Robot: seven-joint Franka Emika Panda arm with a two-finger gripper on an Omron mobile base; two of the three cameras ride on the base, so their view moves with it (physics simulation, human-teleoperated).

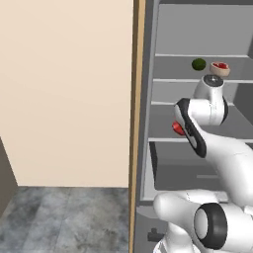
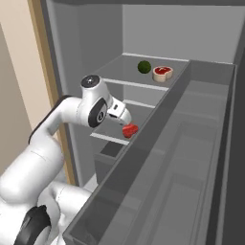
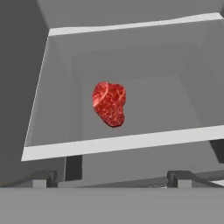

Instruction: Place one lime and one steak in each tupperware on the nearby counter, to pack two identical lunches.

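An all-red steak lies on a middle shelf of the open fridge, also seen as the red steak and, partly hidden behind my arm, the red steak. My gripper is open just in front of and above it, fingers wide apart with nothing between them. On the shelf above sit a dark green lime and a beige-rimmed steak side by side, the lime left of the steak. The tupperware and the brighter lime are out of view.
The fridge's grey shelves stack closely, with little headroom. Its open door, with deep bins, stands to the right of my arm. A wooden panel edge and beige wall lie left. A grey marbled surface lies low left.
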